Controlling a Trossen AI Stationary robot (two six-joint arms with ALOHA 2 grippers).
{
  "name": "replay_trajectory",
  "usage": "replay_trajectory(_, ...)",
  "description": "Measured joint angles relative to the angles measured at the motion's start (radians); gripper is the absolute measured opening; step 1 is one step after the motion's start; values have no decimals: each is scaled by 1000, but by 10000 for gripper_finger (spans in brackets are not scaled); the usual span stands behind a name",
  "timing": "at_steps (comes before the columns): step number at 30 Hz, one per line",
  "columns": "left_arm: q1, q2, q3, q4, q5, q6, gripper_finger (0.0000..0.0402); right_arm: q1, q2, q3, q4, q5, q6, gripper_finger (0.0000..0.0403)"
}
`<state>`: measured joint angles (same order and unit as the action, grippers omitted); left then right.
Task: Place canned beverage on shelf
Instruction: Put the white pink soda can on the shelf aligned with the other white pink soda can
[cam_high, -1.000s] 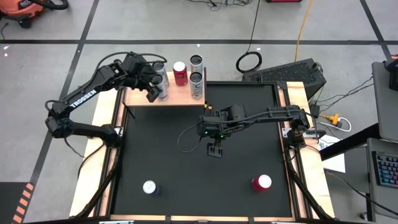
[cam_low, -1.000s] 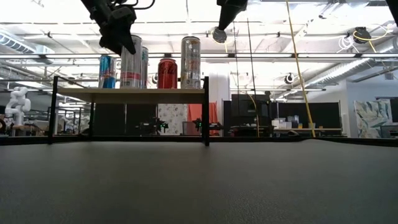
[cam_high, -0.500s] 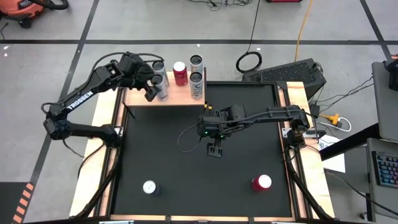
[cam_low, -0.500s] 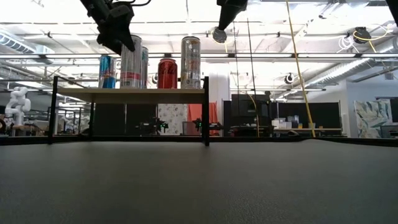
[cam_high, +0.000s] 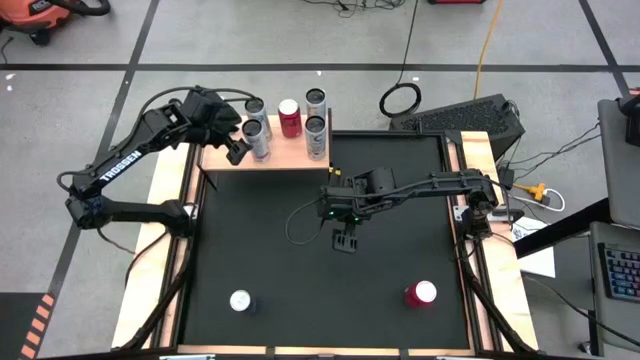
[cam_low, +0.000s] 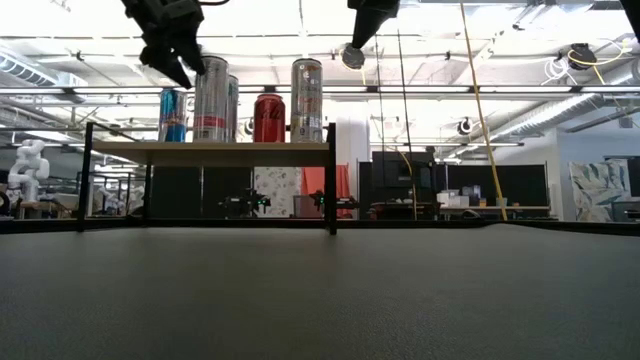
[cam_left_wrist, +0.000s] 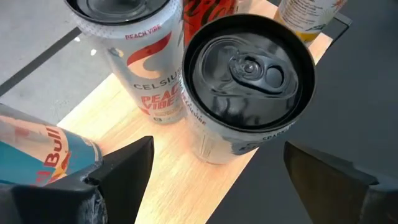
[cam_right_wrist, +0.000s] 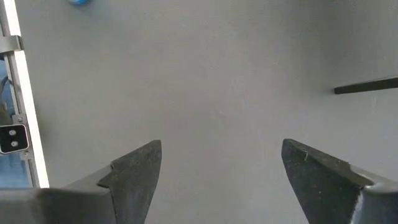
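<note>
Now left end effector (cam_high: 234, 143) farther from can (cam_high: 260, 143).

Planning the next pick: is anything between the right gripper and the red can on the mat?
Nothing visible. Only bare black mat lies between the open right gripper and the red can; the blue can stands well apart, on the left arm's side.

The left wrist view crops the blue can (cam_left_wrist: 37, 155); the low view cuts off both arms above.

shelf (cam_high: 285, 155): 5 upright cans | black table (cam_high: 320, 260): 2 cans
</note>
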<state>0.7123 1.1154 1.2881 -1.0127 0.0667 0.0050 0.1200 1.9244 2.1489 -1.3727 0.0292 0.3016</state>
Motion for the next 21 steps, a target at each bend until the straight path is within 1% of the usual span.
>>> replay_trajectory(5, -19, 0, -2, 10, 0, -22, 360, 0, 0, 0, 0, 0, 0, 315)
replay_trajectory(10, -41, 0, -3, 21, -43, -27, 360, 0, 0, 0, 0, 0, -2, 315)
replay_trajectory(17, -61, 0, -4, 74, -56, -76, 360, 0, 0, 0, 0, 0, -3, 315)
replay_trajectory(21, -73, 0, -4, 76, -118, -79, 360, 0, 0, 0, 0, 0, -3, 315)
